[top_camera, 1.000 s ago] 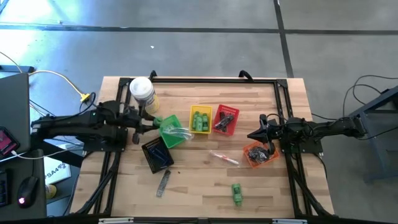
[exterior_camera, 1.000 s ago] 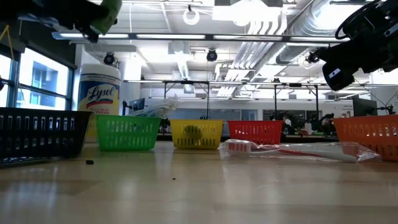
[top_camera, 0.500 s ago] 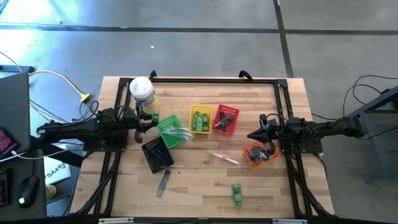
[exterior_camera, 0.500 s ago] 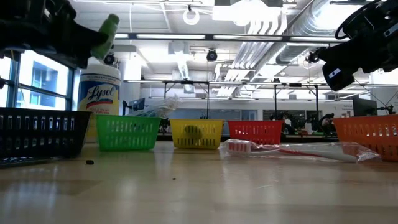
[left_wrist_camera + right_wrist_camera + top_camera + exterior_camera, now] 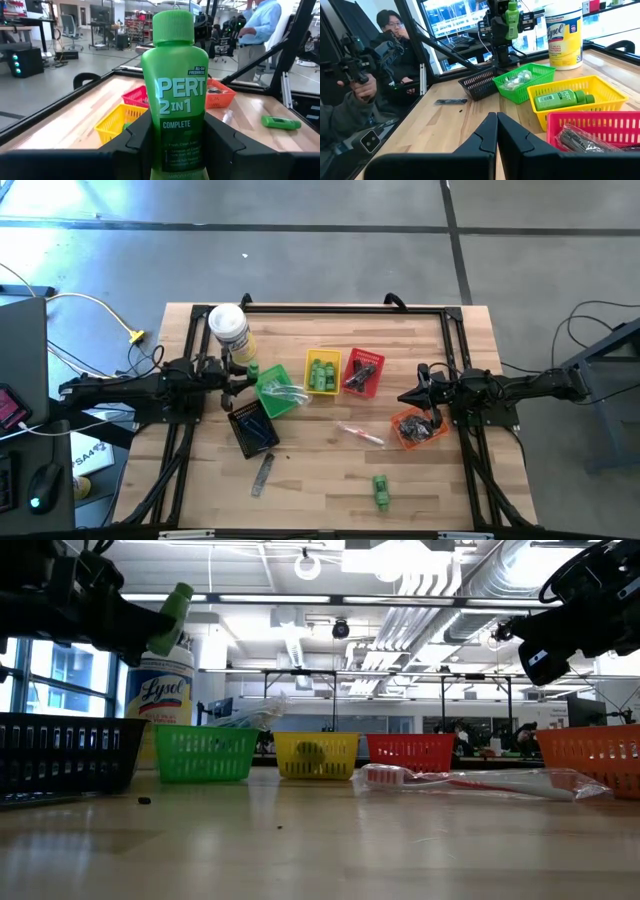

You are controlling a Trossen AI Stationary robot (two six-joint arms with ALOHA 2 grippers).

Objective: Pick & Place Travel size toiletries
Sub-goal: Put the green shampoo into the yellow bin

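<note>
My left gripper (image 5: 243, 374) is shut on a bright green Pert mini bottle (image 5: 174, 90), held in the air between the white canister and the green basket (image 5: 278, 390); the low view shows the bottle (image 5: 172, 620) tilted, cap up. My right gripper (image 5: 405, 395) is shut and empty (image 5: 496, 131), hovering by the orange basket (image 5: 415, 427). On the table lie another green bottle (image 5: 380, 490), a wrapped toothbrush (image 5: 360, 434) and a grey comb (image 5: 262, 473). More green bottles lie in the yellow basket (image 5: 322, 373). My left gripper pinches the lower half of the bottle's body (image 5: 175, 145) between its two fingers (image 5: 137, 142), one on each side. The fingers come level from the table's left. The bottle is lifted clear, tilted, with its cap (image 5: 173, 26) upward and beyond the fingers.
A white canister with a yellow label (image 5: 228, 325) stands just beyond my left gripper. A black basket (image 5: 252, 426) sits near it, a red basket (image 5: 362, 373) beside the yellow one. A black frame rims the table. People are in the room behind.
My left gripper has come down with the green bottle. The bottle has tipped so its cap points more upward. My right arm has kept still.
</note>
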